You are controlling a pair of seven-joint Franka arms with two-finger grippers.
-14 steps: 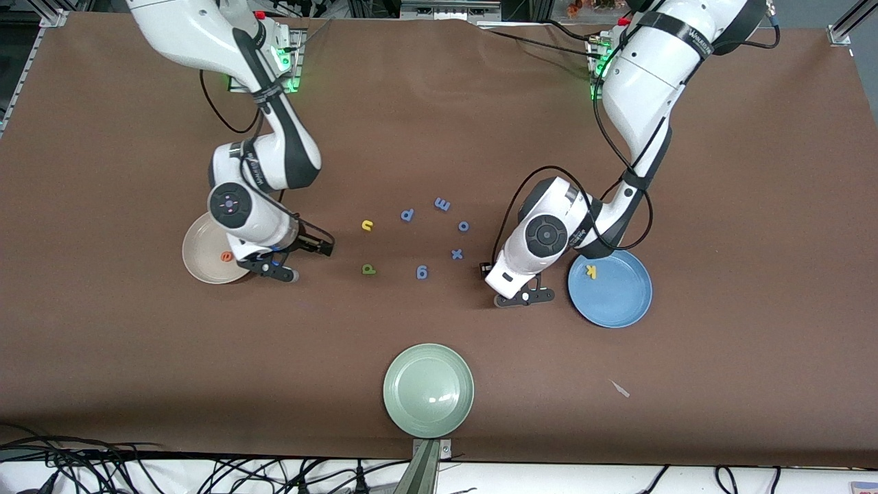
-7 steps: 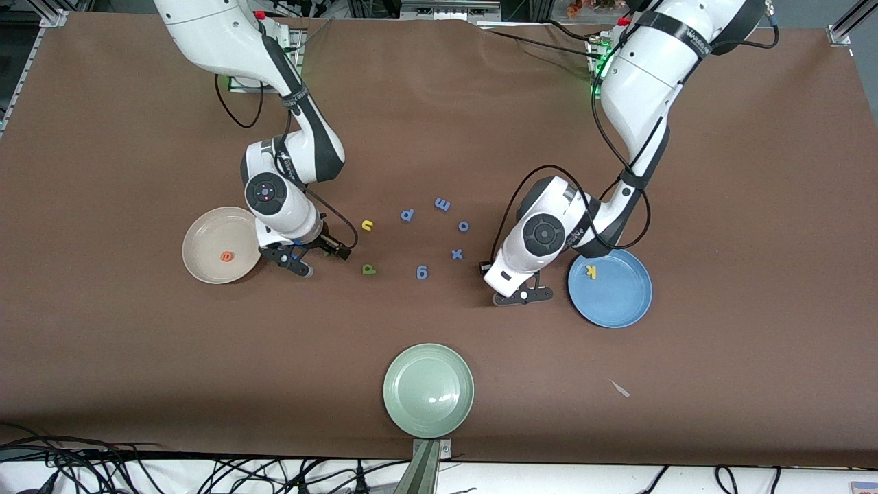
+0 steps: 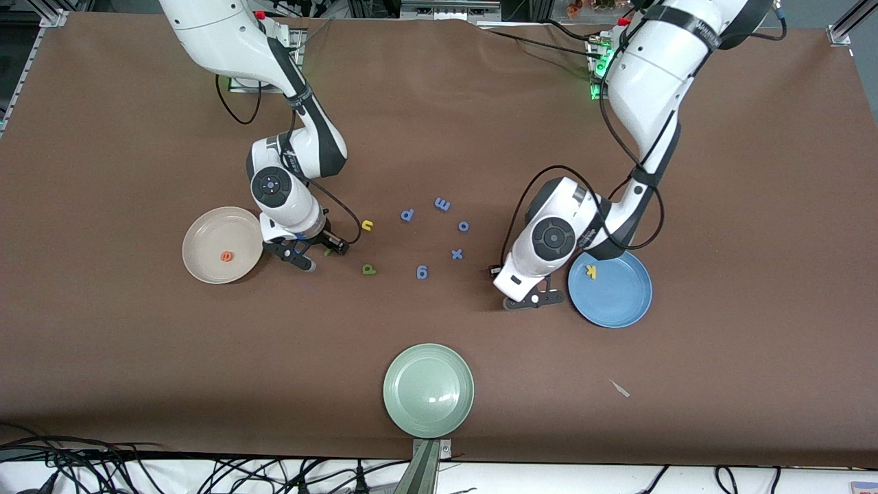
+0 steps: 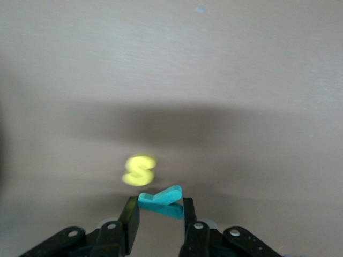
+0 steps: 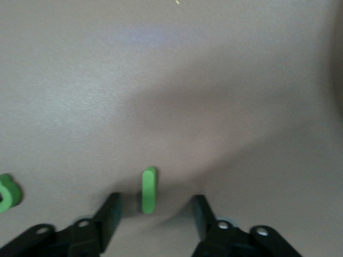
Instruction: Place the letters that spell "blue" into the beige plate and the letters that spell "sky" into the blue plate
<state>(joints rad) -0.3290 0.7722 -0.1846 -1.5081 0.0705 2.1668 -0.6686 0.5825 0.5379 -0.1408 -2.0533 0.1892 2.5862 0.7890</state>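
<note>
The left gripper (image 4: 156, 214) pinches the teal y (image 4: 161, 202) beside the blue plate (image 3: 621, 309); its slanted hold might slip. The right gripper (image 5: 154, 214), fingers apart, straddles the green l (image 5: 149, 189), which closing fingers could topple

I am working in a robot lab. A brown tabletop (image 3: 686, 171) sits in a metal frame (image 3: 27, 62), and lots of black cables (image 3: 206, 473) lie along its edge.
</note>
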